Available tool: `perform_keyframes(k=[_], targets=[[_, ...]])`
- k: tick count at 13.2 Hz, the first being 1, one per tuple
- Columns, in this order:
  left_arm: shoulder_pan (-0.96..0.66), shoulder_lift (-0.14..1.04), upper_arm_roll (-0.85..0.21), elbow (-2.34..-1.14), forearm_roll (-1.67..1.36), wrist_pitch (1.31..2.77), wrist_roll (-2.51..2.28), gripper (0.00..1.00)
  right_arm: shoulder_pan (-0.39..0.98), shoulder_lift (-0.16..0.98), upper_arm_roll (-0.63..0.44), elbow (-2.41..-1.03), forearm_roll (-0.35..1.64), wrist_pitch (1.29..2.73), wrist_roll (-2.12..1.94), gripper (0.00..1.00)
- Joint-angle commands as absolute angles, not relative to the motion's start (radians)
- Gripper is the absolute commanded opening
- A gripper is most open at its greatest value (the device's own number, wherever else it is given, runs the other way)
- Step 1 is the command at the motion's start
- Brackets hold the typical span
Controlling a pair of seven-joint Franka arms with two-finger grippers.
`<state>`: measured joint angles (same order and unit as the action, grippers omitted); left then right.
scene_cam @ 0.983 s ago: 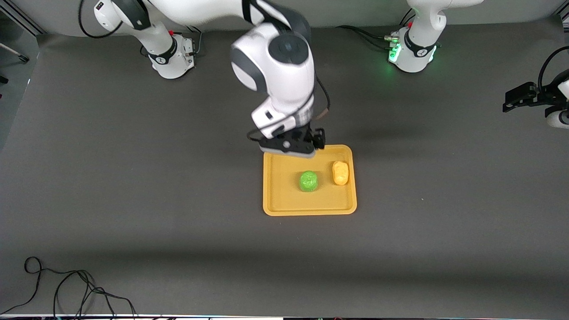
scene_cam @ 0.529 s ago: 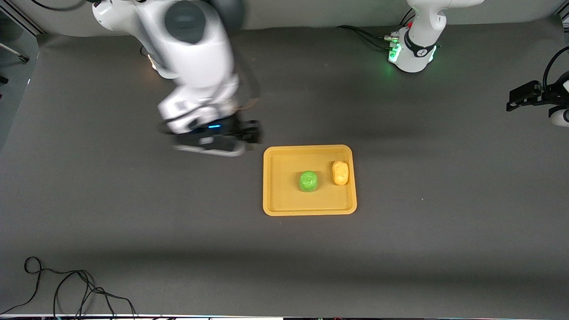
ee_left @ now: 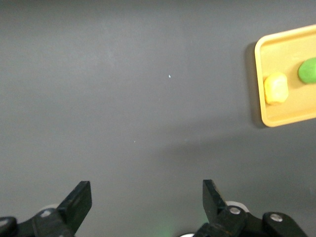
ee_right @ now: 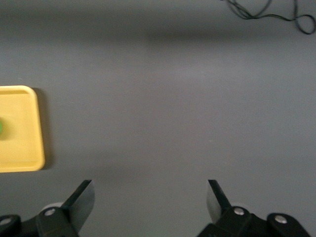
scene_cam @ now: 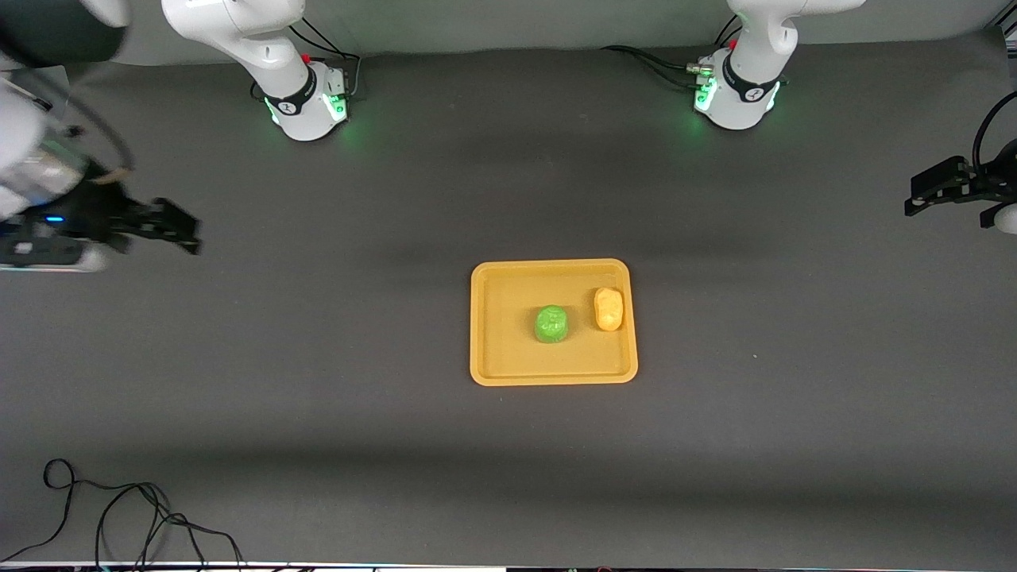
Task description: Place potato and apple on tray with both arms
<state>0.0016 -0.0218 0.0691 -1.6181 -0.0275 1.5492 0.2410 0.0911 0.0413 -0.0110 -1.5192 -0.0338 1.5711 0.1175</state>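
Both apple [scene_cam: 551,324] and potato [scene_cam: 609,308] sit mid-frame on the tray [scene_cam: 493,361]; they look light, hard and bumpy, best pinched across the middle. Left gripper [scene_cam: 931,193] at the right edge and right gripper [scene_cam: 171,229] at the left edge are released, empty.

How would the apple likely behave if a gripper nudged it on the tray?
The apple looks roundish, so it would probably roll or wobble rather than slide. Its bumpy surface may damp that. The tray's low rim would likely stop it.
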Motion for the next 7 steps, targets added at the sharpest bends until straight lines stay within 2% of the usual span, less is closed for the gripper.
perform_keyframes(k=[1, 3, 7], targets=[[-0.014, -0.032, 0.077, -1.628, -0.034, 1.581, 0.201, 1.0, 0.005, 0.018, -0.008, -1.557, -0.018, 1.591, -0.018, 1.0], [-0.017, -0.029, 0.077, -1.629, -0.023, 1.594, 0.201, 1.0, 0.009, 0.025, -0.052, -1.551, -0.018, 1.591, -0.029, 1.0], [-0.026, -0.025, 0.068, -1.629, 0.011, 1.602, 0.201, 1.0, 0.017, 0.026, -0.051, -1.551, -0.02, 1.591, -0.023, 1.0]])
